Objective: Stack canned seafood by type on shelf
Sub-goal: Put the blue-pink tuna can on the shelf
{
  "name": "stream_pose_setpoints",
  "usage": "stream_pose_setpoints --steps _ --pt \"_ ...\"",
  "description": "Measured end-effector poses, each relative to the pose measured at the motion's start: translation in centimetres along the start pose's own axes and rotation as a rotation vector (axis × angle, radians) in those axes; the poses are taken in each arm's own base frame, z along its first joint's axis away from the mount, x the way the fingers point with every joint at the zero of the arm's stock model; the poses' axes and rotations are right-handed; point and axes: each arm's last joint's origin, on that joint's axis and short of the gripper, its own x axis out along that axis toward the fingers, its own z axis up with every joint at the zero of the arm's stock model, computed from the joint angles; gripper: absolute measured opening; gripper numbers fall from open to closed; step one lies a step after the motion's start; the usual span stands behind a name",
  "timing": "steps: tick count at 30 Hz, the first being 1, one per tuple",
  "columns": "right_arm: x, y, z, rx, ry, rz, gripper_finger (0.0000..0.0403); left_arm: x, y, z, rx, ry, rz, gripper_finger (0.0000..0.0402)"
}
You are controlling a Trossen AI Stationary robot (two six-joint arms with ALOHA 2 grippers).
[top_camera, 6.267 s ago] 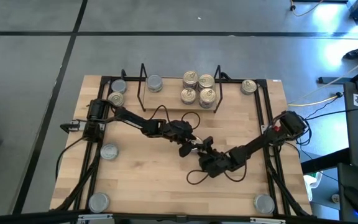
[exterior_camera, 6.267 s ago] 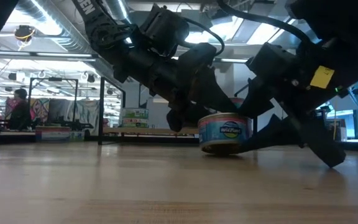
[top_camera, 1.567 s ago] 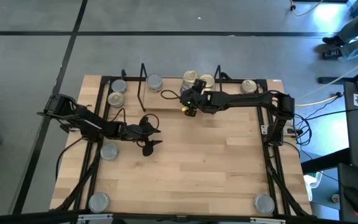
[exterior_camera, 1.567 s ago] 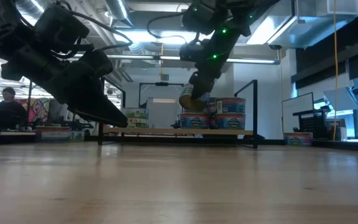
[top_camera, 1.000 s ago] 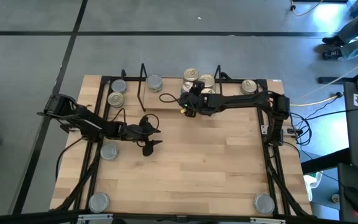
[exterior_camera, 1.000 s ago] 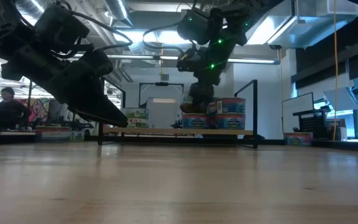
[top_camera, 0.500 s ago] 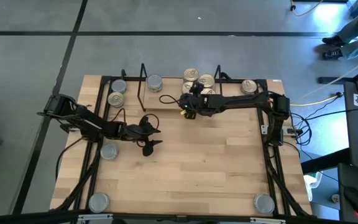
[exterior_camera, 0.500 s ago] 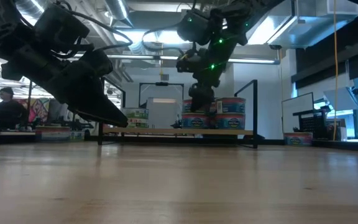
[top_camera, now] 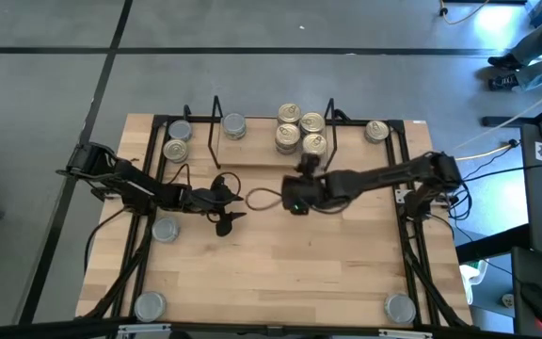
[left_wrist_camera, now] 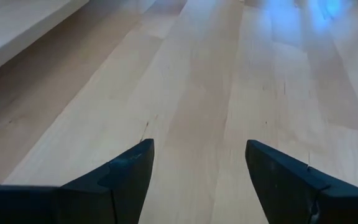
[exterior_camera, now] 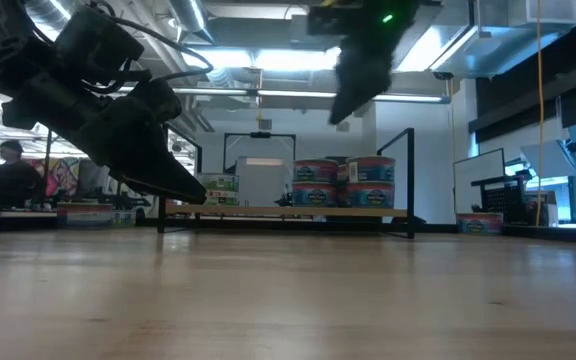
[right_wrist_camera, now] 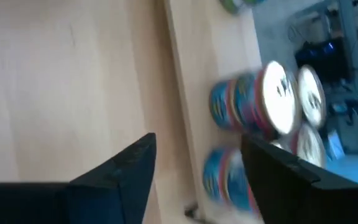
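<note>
High view shows the right end effector (top_camera: 296, 200) out over the bare surface (top_camera: 280, 273), just short of the shelf (top_camera: 271, 141), where four gold-lidded cans (top_camera: 300, 132) sit grouped ahead of it at the right end of the rack. Its fingers stand well apart with nothing between them, as its own wrist camera confirms. The left end effector (top_camera: 222, 201) waits off to one side of it, also spread wide and empty, facing bare wood. One grey-lidded can (top_camera: 234, 124) sits alone at the shelf's other end, and the rest lie scattered: two (top_camera: 177, 141) outside the shelf's left frame, one (top_camera: 376, 131) outside its right frame, one (top_camera: 165, 229) close beside the left arm, and two more at the near corners. To my eye the next step is fetching another loose can, and doing it well means checking the lid colour before choosing, coming down squarely over the rim, and setting gold with gold and grey beside the lone grey one, without nudging the finished stack. The low view adds what the overhead cannot: the gold-lid group is two cans tall, blue labels lined up, and the right end effector (exterior_camera: 353, 75) hangs well above the wood. The overhead alone shows all the stray cans.
</note>
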Motion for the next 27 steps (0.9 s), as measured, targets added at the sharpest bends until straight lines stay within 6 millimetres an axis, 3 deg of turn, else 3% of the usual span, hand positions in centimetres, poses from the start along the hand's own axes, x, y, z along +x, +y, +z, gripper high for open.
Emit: stream_pose_setpoints --steps 4,8,16,22,27 --pt "-1.5 0.2 -2.6 0.008 0.094 -0.067 0.0201 0.0 0.0 0.0 -0.002 0.001 0.000 0.0253" --pt "-2.2 -1.0 -6.6 0.084 0.142 -0.120 0.0180 0.0 0.0 0.0 -0.021 0.001 0.000 0.0253" --pt "-2.8 -5.8 -14.2 0.462 0.153 -0.180 0.0170 0.0 0.0 0.0 -0.046 0.000 0.000 0.0253" --pt "-2.4 -10.2 -16.7 0.711 0.203 -0.222 0.0170 0.0 0.0 0.0 -0.059 0.001 0.000 0.0253" --pt "-0.7 -13.3 -17.8 0.784 0.274 -0.205 0.0170 0.0 -0.1 -0.1 -0.077 0.005 -0.002 0.0253"
